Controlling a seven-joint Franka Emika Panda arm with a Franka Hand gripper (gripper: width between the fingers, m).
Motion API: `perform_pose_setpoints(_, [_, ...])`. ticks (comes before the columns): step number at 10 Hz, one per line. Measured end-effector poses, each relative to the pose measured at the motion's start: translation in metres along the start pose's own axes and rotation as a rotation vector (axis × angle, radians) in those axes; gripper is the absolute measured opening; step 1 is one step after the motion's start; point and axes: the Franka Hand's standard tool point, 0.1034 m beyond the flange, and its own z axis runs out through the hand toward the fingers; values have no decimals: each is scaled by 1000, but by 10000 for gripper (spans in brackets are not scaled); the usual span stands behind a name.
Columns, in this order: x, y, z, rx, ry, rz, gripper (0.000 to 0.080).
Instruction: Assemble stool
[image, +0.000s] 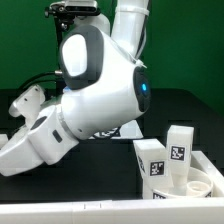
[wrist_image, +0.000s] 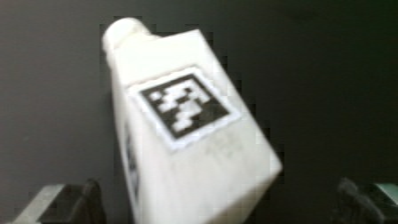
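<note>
Tool (wrist_image: 217, 200) spread wide over a stool leg (wrist_image: 187, 115) on the black counter (wrist_image: 320, 60).
Leg lying between the two fingertips (wrist_image: 63, 200), long axis running away from them, tag facing up; more legs (image: 178, 152) standing at the exterior view's right.

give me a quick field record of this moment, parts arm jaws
arm: white arm bent low over the dark table
gripper: jaws open, standing on either side of a leg, not closed on it
wrist view: one white tagged leg lying tilted, blurred
exterior view's right: two upright tagged legs
seat: rounded white rim low at the exterior view's right, partly cut off
</note>
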Motion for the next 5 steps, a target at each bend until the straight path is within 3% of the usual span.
perform_pose_setpoints(4, [-6, 8, 5, 7, 6, -53, 648])
perform_pose_setpoints(5, [-6, 7, 5, 7, 5, -54, 530])
